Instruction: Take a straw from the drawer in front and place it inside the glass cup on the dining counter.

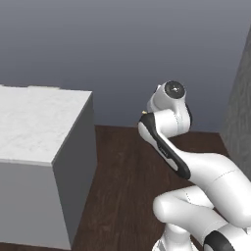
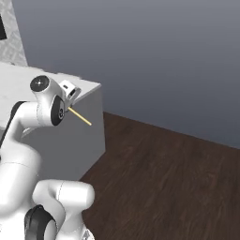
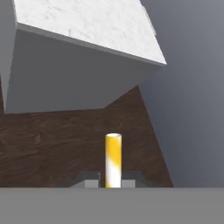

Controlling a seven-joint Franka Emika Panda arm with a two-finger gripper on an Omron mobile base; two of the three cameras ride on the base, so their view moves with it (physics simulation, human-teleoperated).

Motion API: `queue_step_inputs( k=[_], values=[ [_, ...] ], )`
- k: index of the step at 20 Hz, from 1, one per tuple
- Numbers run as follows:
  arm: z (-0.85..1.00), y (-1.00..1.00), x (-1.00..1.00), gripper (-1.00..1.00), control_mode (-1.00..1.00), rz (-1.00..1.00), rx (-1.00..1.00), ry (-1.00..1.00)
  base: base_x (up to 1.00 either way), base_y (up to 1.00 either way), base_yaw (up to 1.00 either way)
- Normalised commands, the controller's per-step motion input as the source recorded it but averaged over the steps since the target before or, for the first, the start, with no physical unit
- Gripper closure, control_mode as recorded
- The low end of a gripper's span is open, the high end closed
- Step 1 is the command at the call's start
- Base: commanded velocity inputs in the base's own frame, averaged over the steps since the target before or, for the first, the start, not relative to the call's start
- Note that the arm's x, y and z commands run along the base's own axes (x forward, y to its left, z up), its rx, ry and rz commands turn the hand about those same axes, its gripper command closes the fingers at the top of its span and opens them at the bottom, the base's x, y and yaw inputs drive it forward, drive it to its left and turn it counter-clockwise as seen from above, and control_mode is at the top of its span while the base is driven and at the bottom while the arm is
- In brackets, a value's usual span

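My gripper [image 3: 113,181] is shut on the yellow straw [image 3: 113,157], which sticks straight out from between the two fingertips. In the right base view the gripper [image 2: 69,108] is raised beside the arm's upper joint, and the straw [image 2: 80,117] slants down to the right from it. Beyond the straw stands a white marble-topped counter [image 3: 92,26] with grey sides; I cannot tell whether it is the dining counter. The glass cup and the drawer are out of view.
The counter's near corner [image 2: 96,86] lies just past the straw's tip, and its grey side [image 1: 73,166] drops to a dark wooden floor [image 2: 164,178]. A plain grey wall [image 1: 127,49] runs behind. A textured grey surface [image 1: 240,112] stands at the right.
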Motion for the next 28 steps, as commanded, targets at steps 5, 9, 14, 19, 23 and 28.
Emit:
queue_step_inputs(
  k=[5,9,14,19,23,28],
  values=[
    [0.00,0.00,0.00,1.00,1.00,0.00,0.00,0.00,0.86,-0.54,0.09],
    [0.00,0.00,0.00,1.00,1.00,0.00,0.00,0.00,0.88,-0.55,0.10],
    [0.00,0.00,0.00,1.00,1.00,0.00,0.00,0.00,0.89,-0.56,0.12],
    [0.00,0.00,0.00,1.00,1.00,0.00,0.00,0.00,0.90,-0.55,0.13],
    [0.00,0.00,0.00,1.00,1.00,0.00,0.00,0.00,0.90,-0.54,0.16],
    [0.00,0.00,0.00,1.00,1.00,0.00,0.00,0.00,0.94,-0.47,0.21]
  ],
)
